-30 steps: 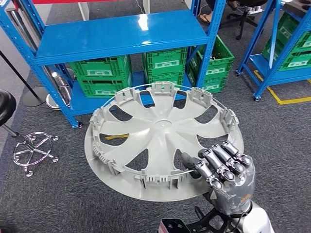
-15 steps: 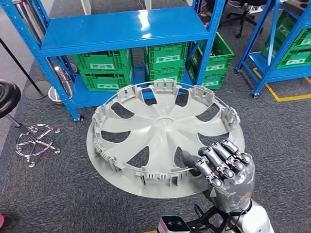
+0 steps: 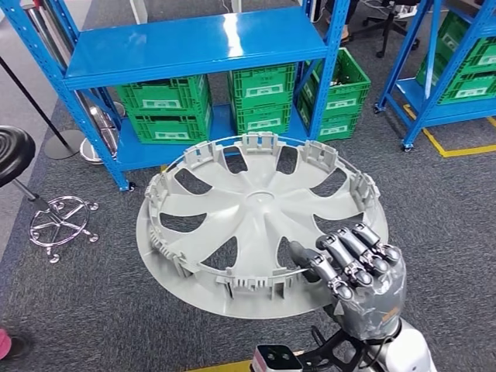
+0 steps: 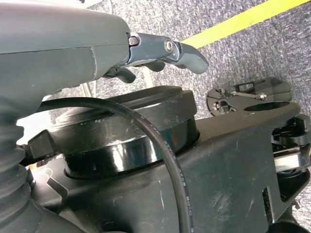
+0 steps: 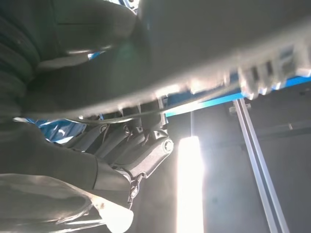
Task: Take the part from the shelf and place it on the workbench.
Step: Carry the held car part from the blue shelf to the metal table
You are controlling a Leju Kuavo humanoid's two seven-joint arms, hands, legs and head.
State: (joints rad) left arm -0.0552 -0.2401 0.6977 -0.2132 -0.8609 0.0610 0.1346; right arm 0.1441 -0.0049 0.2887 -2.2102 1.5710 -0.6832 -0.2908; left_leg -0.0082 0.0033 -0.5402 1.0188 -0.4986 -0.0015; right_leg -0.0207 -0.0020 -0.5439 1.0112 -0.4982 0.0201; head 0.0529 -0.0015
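Hubcap (image 3: 260,225), the part to be moved, lay flat and inside-up in mid-air in front of the robot, well clear of the blue shelf (image 3: 193,46) behind it. Against the pictures from a second before, the whole scene had slid a little: the shelf and the green crates (image 3: 167,108) under it sat slightly differently, the stool (image 3: 15,155) on the left showed more of its seat, and a yellow floor line (image 3: 225,366) had come into sight at the near edge. The hubcap and the hand kept the same place in the picture, so this was the robot's own body moving, not the part. That suggests the pick from the shelf was done and the robot was carrying the part away; no workbench was in sight, so the placing was not yet done.

The right hand (image 3: 356,275) gripped the hubcap at its near right rim, fingers curled over the top and the thumb pressing from the inner side. The left hand (image 4: 161,51) hung down by the robot's body over grey carpet with nothing visible in it; whether its fingers were spread or curled could not be told.
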